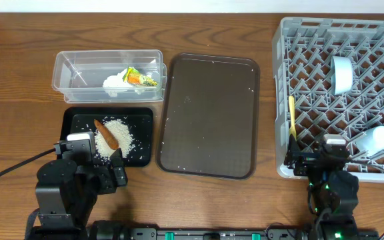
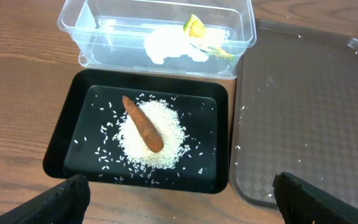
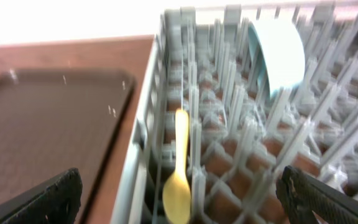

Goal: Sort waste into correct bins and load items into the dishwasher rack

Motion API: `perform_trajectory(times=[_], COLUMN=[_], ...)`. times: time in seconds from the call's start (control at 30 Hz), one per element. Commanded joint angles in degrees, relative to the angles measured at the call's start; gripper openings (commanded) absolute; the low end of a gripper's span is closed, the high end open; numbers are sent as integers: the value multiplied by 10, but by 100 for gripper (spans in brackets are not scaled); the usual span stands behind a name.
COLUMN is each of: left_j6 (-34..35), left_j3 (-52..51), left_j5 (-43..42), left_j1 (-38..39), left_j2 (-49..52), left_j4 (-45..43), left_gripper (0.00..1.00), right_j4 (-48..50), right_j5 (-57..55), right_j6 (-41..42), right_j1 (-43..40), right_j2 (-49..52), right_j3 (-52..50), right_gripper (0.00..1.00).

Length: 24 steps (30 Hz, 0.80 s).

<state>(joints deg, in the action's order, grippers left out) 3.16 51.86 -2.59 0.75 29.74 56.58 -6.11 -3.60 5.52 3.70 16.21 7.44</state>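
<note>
Jaws spread wide, mostly cropped; blurred rack (image 3: 145, 143) perhaps holds a bowl (image 3: 278, 50).

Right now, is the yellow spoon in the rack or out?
In. The pale yellow spoon lies down among the pegs inside the dishwasher rack, close to its wall.
</note>
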Motion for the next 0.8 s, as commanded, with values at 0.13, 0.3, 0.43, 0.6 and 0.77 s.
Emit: perform_trajectory(times=[0.13, 0.3, 0.43, 0.6, 0.77], left_j6=[2, 1, 2, 2, 2], left_j3=[-4, -4, -4, -4, -4], left_j5=[7, 7, 7, 7, 7], left_j1=[-1, -1, -1, -1, -1], left_j2=[-2, -2, -2, -2, -2], left_j4=[0, 0, 0, 0, 0], left_gripper=[96, 96, 96, 96, 96], right_j4=[101, 143, 139, 115, 25], right_j5=[-1, -1, -1, -5, 18], right_j6=[4, 4, 4, 4, 5], right_j1=[5, 5, 4, -3, -21], right_j2=[-51, -82, -103, -132, -159], right_j3=[-38, -70, -71, -71, -71], right_gripper=[99, 99, 99, 99, 99])
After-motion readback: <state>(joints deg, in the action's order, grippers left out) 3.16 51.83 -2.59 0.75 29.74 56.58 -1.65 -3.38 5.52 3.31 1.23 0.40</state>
